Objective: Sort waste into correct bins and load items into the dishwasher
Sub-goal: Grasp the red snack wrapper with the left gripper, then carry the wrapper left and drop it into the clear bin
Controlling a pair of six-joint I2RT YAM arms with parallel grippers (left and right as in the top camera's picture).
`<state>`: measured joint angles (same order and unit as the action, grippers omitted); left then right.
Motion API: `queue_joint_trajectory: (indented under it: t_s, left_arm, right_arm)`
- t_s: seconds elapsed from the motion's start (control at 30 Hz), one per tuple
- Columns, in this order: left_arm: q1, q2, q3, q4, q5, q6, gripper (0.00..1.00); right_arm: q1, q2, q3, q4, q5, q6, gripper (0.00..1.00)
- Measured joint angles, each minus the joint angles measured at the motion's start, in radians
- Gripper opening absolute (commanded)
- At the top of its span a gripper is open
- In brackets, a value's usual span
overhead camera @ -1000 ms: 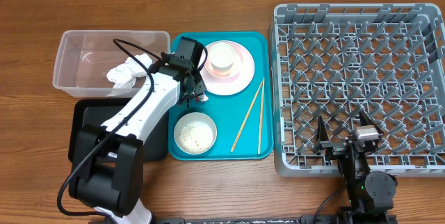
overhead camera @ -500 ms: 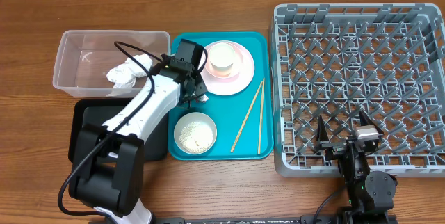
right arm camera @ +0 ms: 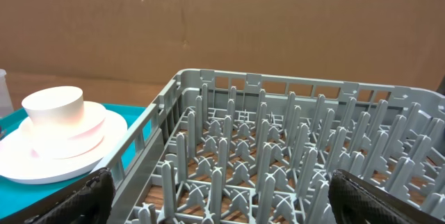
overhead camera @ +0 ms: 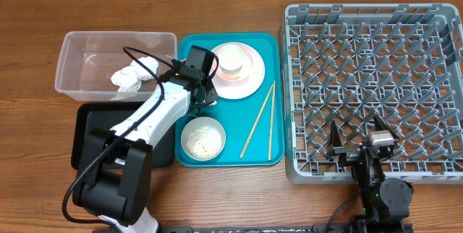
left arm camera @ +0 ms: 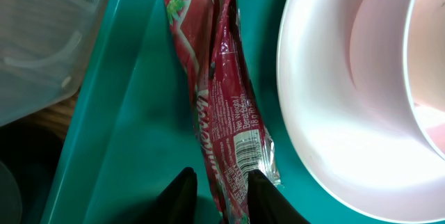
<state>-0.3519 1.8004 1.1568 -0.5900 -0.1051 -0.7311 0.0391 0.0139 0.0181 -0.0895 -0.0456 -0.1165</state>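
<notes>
My left fingers point(left arm camera: 182, 189) are part open just above the red snack wrapper point(left arm camera: 215, 78) on the teal tray point(overhead camera: 231, 117); sorting looks barely begun
Done so far, I judge: only the crumpled napkin point(overhead camera: 134, 75) lies in the clear tub point(overhead camera: 72, 41). The dish rack point(overhead camera: 376, 81) holds nothing; the bowl of rice point(overhead camera: 202, 137), chopsticks point(overhead camera: 259, 121) and the cup point(overhead camera: 231, 58) on the pink plate point(overhead camera: 249, 81) wait on the teal tray. My right fingers point(right arm camera: 94, 193) are spread wide at the rack's near edge. Only my left wrist view shows the wrapper, just beside the plate rim, its end below my fingers; overhead my arm hides it but shows the whole worktop point(overhead camera: 217, 197)
</notes>
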Motion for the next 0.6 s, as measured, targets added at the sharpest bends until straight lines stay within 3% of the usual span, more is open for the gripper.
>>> queue_joint_trajectory:
  t_s: [0.1,0.6]
  left_arm:
    - [-0.002,0.0,-0.006,0.004,0.0,0.001,0.19]
    - [-0.01,0.0,-0.053,0.045,0.0,0.0,0.18]
  right_arm:
    - [0.0,0.0,0.0,0.0,0.0,0.0,1.0]
    - [0.0,0.0,0.0,0.0,0.001,0.0,1.0]
